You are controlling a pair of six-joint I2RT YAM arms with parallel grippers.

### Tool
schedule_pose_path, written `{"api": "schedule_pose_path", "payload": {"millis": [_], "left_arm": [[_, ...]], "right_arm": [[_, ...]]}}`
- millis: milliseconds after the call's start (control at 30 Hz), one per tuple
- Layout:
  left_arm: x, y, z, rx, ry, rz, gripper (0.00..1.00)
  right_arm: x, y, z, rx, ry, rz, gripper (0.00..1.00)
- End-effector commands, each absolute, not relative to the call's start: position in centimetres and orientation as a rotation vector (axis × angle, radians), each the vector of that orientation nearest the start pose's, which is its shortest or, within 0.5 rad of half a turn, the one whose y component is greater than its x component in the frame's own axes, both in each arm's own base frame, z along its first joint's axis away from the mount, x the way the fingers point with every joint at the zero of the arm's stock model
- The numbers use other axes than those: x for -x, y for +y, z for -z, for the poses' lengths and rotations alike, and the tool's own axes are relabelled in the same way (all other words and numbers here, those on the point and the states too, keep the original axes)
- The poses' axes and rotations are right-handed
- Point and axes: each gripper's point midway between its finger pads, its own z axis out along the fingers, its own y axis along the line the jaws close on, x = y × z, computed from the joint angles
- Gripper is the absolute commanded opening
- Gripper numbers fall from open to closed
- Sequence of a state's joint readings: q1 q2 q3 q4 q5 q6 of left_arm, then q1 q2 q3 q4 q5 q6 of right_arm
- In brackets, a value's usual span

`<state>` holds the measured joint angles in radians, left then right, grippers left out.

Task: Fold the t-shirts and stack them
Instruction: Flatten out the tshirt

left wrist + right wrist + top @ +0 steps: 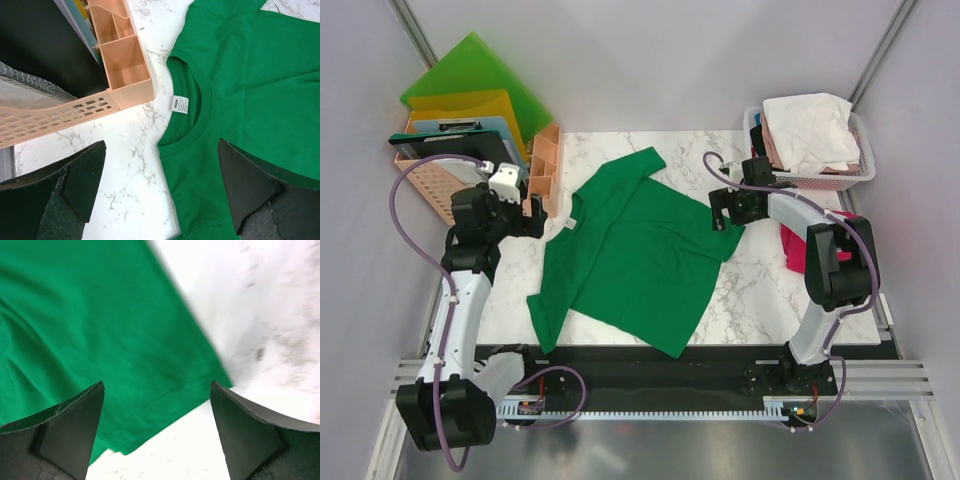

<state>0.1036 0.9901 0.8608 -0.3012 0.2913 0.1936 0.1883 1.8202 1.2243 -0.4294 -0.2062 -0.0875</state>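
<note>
A deep green t-shirt (638, 250) lies spread flat on the marble table, collar to the left. My left gripper (533, 218) is open just left of the collar; the left wrist view shows the collar with its white label (180, 104) between my open fingers (85, 175). My right gripper (729, 214) is open above a corner of the shirt's bottom hem; the right wrist view shows the hem (165, 410) between its fingers (245, 425). A magenta-red t-shirt (793, 247) lies bunched at the right, partly hidden by the right arm. White cloth (810, 130) fills a basket.
A white basket (865, 165) stands at the back right. A peach desk organiser (545, 165) and a peach crate with coloured folders (470, 105) stand at the back left, close to the left gripper; the organiser also shows in the left wrist view (125, 65).
</note>
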Motion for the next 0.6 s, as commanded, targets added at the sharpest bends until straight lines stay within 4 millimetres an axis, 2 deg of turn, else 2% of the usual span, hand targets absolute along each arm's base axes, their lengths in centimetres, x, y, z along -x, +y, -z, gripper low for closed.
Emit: {"api": "schedule_pose_path", "payload": {"millis": [0,33,133,333,567], "left_arm": [[-33.6,-0.6,-22.7,-0.332,1.942,0.066,1.00],[-33.8,-0.6,-22.7,-0.332,1.942,0.068,1.00],[-34.2,-1.0,-22.2,-0.335,1.953,0.104,1.00],[-34.8,-1.3,-21.6,-0.329,1.973,0.130,1.00],[-34.8,-0.8,-22.2,-0.344,1.954,0.090,1.00]], "right_arm": [[-43.0,9.8,-8.4,0.360,2.450,-0.245,0.93],[-43.1,8.8,-8.4,0.342,2.452,-0.220,0.93],[-43.2,7.6,-7.7,0.322,2.470,-0.203,0.91],[-43.6,6.7,-5.6,0.309,2.527,-0.175,0.89],[-43.5,6.8,-4.5,0.302,2.554,-0.206,0.82]]}}
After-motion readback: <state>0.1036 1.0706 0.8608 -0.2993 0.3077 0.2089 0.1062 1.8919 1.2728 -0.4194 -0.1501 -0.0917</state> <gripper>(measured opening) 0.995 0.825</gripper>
